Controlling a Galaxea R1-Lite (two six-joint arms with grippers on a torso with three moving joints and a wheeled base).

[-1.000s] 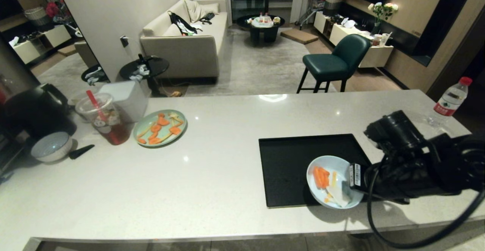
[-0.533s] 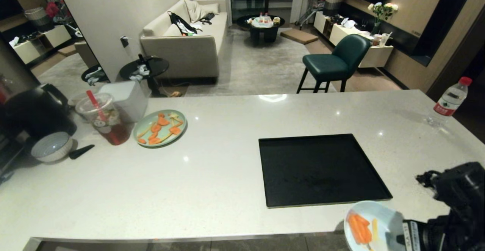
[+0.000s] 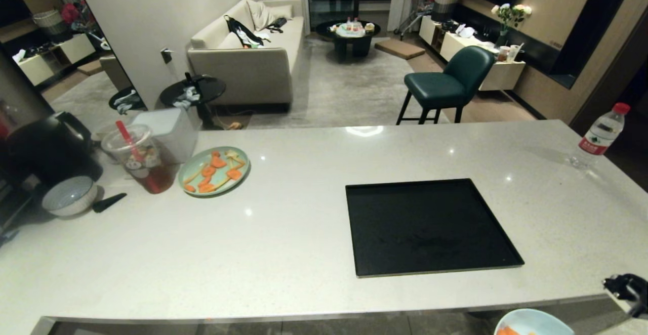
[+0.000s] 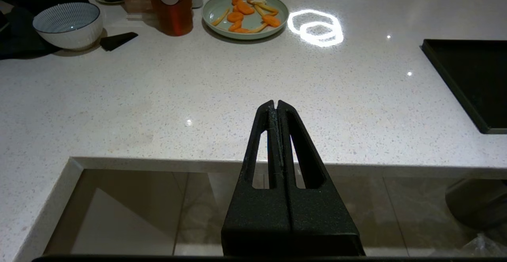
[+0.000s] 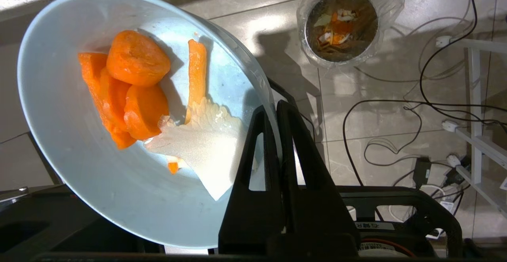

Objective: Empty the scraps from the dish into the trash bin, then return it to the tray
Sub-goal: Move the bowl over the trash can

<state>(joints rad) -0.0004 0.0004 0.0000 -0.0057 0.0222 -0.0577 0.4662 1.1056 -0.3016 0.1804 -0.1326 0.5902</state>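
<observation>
The left pincer (image 4: 277,105) is parked off the near edge of the tabletop (image 3: 283,234), its fingers pressed together on nothing, with the green plate (image 3: 214,170) of carrot slices far back on the left. Further right, the black tray (image 3: 430,226) lies bare on the tabletop. Rightmost, the right pincer (image 5: 274,109) is clamped on the rim of the dish (image 5: 79,183), held off the tabletop's edge above the floor with its scraps (image 5: 130,92) inside, the trash bin (image 5: 342,26) standing on the tiles below and apart from it.
</observation>
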